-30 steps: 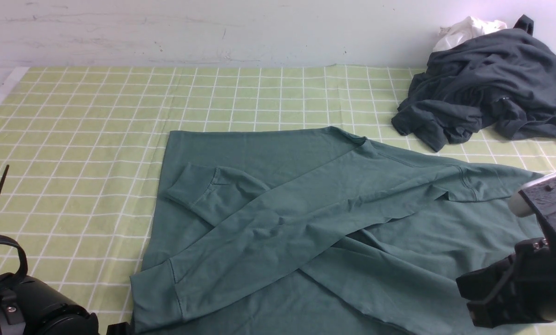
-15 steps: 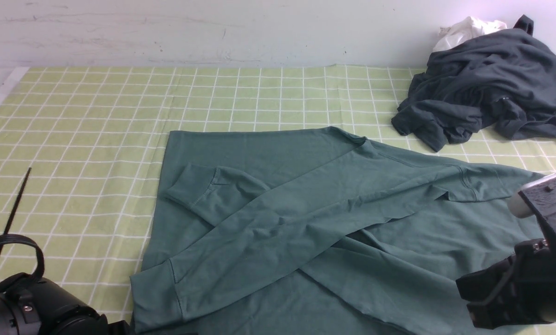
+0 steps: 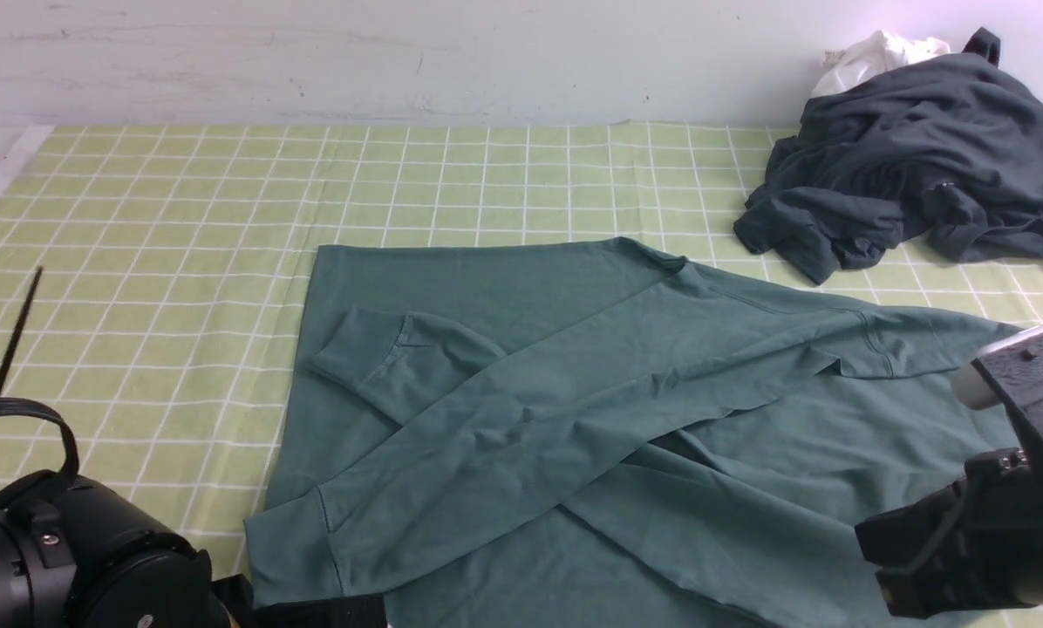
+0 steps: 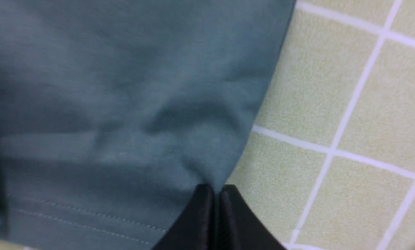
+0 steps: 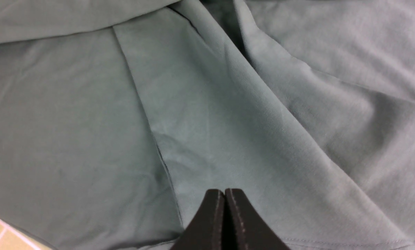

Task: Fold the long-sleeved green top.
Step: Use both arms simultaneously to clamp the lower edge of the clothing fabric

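Muted teal-green cotton long-sleeved top (image 3: 574, 392) lies centre-right, sleeves crossed. Left gripper (image 4: 214, 189), fingers together, apparently nips its near-left edge; right gripper (image 5: 225, 194), fingers together, sits over the near-right hem. Pale-green checked tablecloth (image 3: 181, 218) stretches left.

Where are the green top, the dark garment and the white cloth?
green top (image 3: 504, 288), front view, flat body panel.
dark garment (image 3: 914, 148), front view, heap's middle.
white cloth (image 3: 870, 57), front view, visible part.

We're looking at what seems a robot test bench: a lime-green, white-gridded tablecloth (image 3: 181, 218) is lying against a scuffed, bare white wall (image 3: 312, 61).
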